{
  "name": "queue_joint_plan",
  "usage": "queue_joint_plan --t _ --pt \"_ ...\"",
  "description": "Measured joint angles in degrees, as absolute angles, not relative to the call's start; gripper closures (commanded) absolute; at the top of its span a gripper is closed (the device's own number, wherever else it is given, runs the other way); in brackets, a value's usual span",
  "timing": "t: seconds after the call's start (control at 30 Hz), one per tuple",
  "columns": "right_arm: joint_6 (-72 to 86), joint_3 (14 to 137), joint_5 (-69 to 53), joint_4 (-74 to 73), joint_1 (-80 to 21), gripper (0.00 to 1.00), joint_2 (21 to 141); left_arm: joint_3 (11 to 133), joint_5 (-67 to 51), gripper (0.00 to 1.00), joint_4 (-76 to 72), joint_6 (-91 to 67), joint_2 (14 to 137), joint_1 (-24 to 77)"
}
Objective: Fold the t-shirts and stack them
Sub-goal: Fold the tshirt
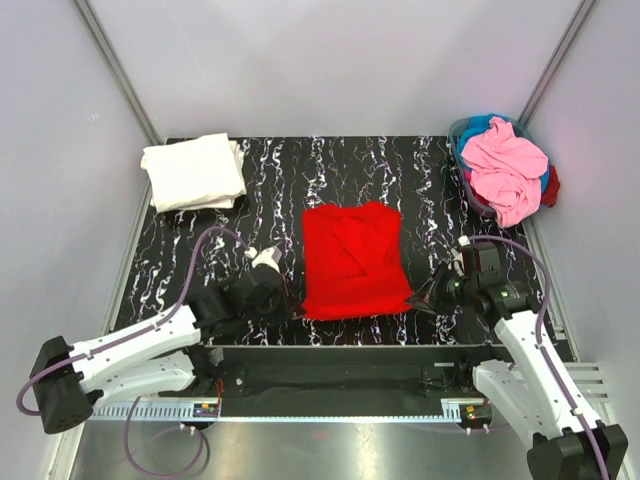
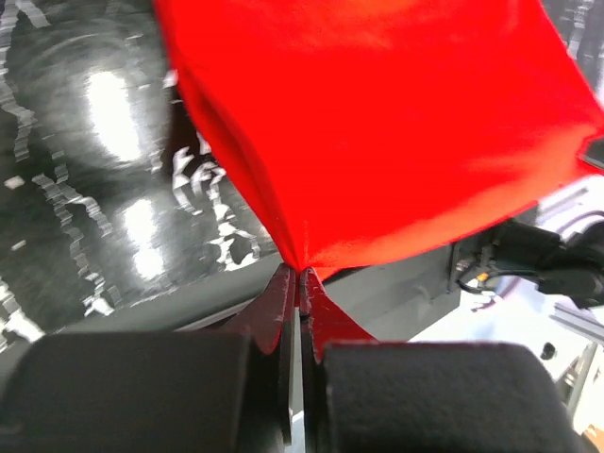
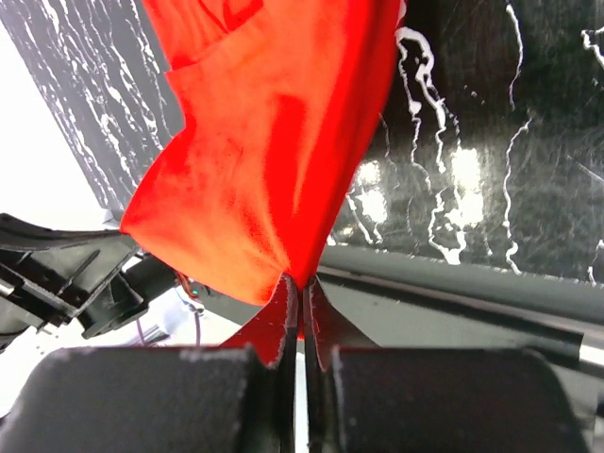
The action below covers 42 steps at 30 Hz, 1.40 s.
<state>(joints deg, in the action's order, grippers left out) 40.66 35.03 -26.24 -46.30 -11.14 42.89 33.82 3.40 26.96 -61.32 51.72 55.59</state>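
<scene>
- While the red shirt [image 1: 352, 262] is lying partly folded at the middle of the black table [image 1: 270, 180], its near hem is rising a little at both corners.
- At the shirt's 7 o'clock corner the left gripper [image 2: 300, 274] is clamping on the cloth, with red fabric pinched right at the fingertips.
- At the 5 o'clock corner the right gripper [image 3: 300, 281] is doing the same, jaws together on a thin fold of hem.
- Being soft, light and limp, the cloth is likely going to sag between the two holds, and it may slip out of a pinch this close to the edge. The hem corners are looking like the right places to hold, carried evenly toward 12 o'clock.
- At the table's 10 o'clock a cream shirt [image 1: 193, 172] is sitting folded, seemingly where the stack is growing.
- At 2 o'clock a basket [image 1: 458, 150] is holding a crumpled pink shirt [image 1: 505, 165] over some blue cloth.
</scene>
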Motion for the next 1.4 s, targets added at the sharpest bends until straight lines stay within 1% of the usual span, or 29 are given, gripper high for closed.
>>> queue_joint_plan --t 0.17,0.33,0.5,0.67,0.97,1.17,1.2,1.23,1.27,1.3,1.33,1.37,1.4 --pt "40.42 40.29 -25.56 -49.89 -11.18 1.0 47.48 40.45 6.52 0.99 32.56 -61.17 53.23 55.55" --pt "39.68 45.19 -23.31 -50.26 -11.18 1.0 52.75 48.12 7.64 0.99 34.59 -58.59 58.54 53.74" --pt "39.42 47.11 -22.94 -50.28 -11.2 1.0 55.66 50.52 6.83 0.99 34.72 -55.53 63.31 49.19" --pt "38.7 51.81 -21.17 -50.09 -11.25 1.0 63.42 54.92 3.97 1.0 35.24 -51.62 69.56 44.18" --pt "34.81 71.55 -15.94 -49.32 -11.25 1.0 83.53 69.23 -0.93 1.0 36.49 -43.79 84.29 34.09" --pt "32.64 86.65 -12.6 -50.09 -11.09 1.0 98.0 83.46 -3.55 1.0 38.63 -38.96 95.5 28.51" --pt "32.42 89.38 -12.47 -50.43 -10.98 1.0 100.9 85.86 -4.14 0.98 39.03 -38.3 97.82 27.42" --pt "32.16 92.03 -12.49 -50.5 -10.9 0.99 104.16 88.23 -4.78 0.93 39.33 -37.56 100.16 26.41" --pt "31.86 94.26 -12.47 -50.57 -10.83 0.75 106.78 89.93 -5.19 0.86 39.38 -36.99 102.19 25.61" --pt "31.86 97.3 -12.58 -50.96 -10.7 0.5 110.26 92.07 -5.78 0.6 39.59 -36.23 104.88 24.6" --pt "31.66 100.33 -12.56 -51.18 -10.5 0.3 113.86 94.43 -6.26 0.45 40.05 -35.22 107.74 23.68" --pt "31.2 103.85 -12.69 -51.88 -10.24 0.09 117.47 96.82 -6.87 0.37 40.45 -34.65 110.76 22.79" --pt "30.83 107.77 -12.69 -52.77 -9.82 0.06 121.27 99.42 -7.62 0.36 41.15 -34.26 114.15 21.85"
